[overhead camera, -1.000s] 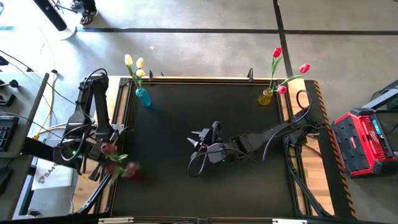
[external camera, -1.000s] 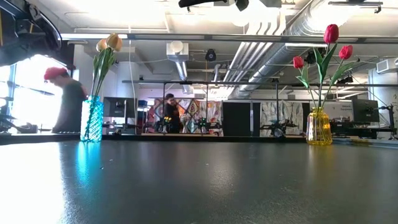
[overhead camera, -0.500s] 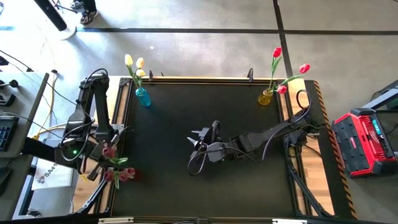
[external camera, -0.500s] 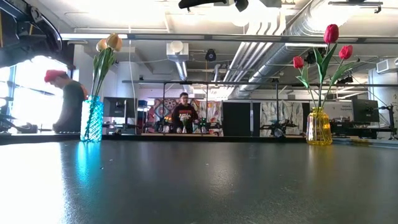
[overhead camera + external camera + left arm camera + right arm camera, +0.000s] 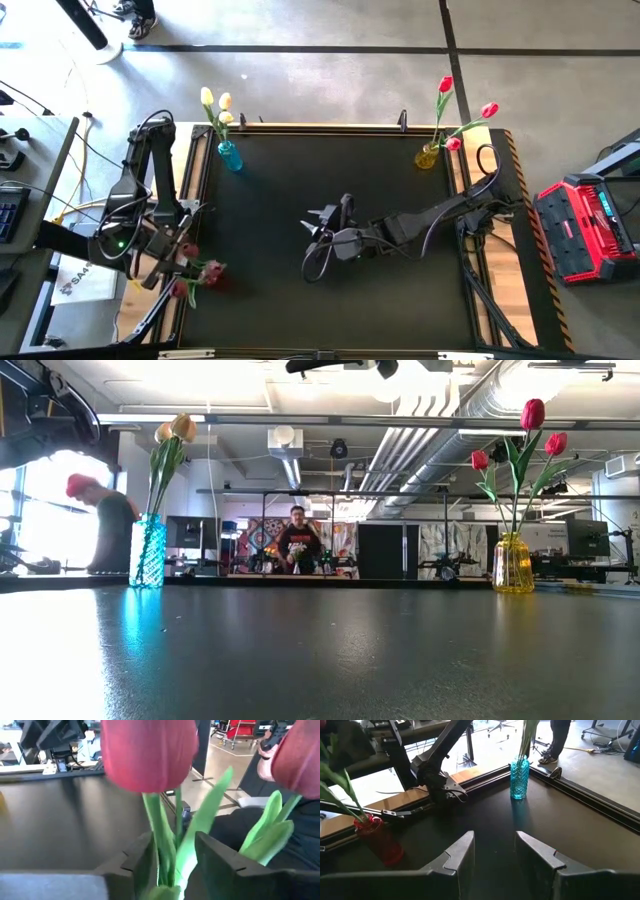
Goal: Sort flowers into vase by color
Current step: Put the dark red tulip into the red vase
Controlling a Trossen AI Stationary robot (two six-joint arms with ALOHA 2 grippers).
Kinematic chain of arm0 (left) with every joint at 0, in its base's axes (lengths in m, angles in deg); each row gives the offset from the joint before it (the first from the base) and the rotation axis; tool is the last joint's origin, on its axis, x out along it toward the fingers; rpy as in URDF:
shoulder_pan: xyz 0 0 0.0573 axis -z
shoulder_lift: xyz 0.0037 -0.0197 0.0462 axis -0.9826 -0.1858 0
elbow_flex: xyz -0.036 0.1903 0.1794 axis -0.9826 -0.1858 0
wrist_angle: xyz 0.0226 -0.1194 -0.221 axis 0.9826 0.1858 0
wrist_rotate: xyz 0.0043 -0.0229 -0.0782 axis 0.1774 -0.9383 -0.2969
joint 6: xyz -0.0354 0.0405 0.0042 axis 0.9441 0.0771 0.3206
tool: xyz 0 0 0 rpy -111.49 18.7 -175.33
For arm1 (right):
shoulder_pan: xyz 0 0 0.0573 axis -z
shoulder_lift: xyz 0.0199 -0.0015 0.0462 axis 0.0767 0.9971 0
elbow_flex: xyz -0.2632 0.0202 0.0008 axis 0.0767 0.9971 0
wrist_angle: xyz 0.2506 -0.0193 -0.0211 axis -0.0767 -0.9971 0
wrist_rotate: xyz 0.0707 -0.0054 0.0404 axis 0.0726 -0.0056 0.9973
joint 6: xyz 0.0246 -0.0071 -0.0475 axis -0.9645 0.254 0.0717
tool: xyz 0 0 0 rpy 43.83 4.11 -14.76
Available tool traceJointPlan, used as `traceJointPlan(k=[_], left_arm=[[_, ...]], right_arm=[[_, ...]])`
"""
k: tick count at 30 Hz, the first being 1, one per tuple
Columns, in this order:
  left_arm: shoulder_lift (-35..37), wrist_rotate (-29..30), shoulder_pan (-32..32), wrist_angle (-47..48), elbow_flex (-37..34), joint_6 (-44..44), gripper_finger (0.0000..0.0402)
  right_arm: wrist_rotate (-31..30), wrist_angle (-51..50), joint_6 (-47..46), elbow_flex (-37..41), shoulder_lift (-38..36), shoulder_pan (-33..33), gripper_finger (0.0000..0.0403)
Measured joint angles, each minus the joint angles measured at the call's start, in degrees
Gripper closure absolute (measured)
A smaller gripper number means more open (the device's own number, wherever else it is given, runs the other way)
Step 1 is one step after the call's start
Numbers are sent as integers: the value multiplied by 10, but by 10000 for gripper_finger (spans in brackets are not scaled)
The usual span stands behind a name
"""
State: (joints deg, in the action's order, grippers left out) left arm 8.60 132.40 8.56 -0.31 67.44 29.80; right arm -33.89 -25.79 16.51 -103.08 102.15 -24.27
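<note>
Three pink tulips [image 5: 203, 272] are at the near left edge of the table [image 5: 330, 165], with the left gripper [image 5: 168, 252] beside them. The left wrist view adds detail. The left gripper [image 5: 172, 840] has its fingers [image 5: 215, 855] apart, and the green stems [image 5: 167, 845] stand between them. The pink heads [image 5: 150, 750] fill the top of that view. It is hard to tell whether the fingers press the stems, but they seem loose around them.

The right wrist view shows a red vase [image 5: 380, 842] at the table's left edge, with green stems rising from it. That view also shows the right gripper [image 5: 492, 837] open with nothing between its fingers. The high view puts the right gripper [image 5: 318, 225] at mid-table, pointing left.

In the high view, a blue vase [image 5: 230, 156] with cream-yellow tulips [image 5: 215, 100] stands at the far left corner. A yellow vase [image 5: 427, 157] with red tulips [image 5: 445, 86] stands at the far right corner.

The low view shows these two vases upright but neither gripper near the table top. It alone shows the room behind, where one person [image 5: 297, 543] faces the table and another [image 5: 105, 525] in a red cap stands at the left.
</note>
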Motion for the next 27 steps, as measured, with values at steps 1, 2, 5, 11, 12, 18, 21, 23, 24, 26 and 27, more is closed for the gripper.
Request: traceJointPlan(k=[1,2,5,11,12,18,21,23,24,26,27], left_arm=[[0,-1,0,1,4,-6,263],[0,-8,0,0,9,-9,256],[0,-41,0,-1,33,-22,245],[0,-62,0,3,86,-86,237],[0,-61,0,8,96,-98,236],[1,-32,-1,59,144,-113,235],[1,-33,-1,75,142,-91,235],[0,-42,-1,93,131,-62,235],[0,-48,-1,102,127,-47,235],[0,-53,-1,119,118,-14,235],[0,-53,-1,124,113,0,235]], right_arm=[[3,0,0,0,0,0,273],[4,0,0,0,0,1,273],[14,0,0,0,0,3,273],[24,0,0,0,0,4,273],[24,0,0,0,0,4,273],[29,0,0,0,0,4,273],[34,0,0,0,0,4,273],[37,0,0,0,0,4,273],[38,0,0,0,0,4,273],[39,0,0,0,0,4,273],[40,0,0,0,0,4,273]])
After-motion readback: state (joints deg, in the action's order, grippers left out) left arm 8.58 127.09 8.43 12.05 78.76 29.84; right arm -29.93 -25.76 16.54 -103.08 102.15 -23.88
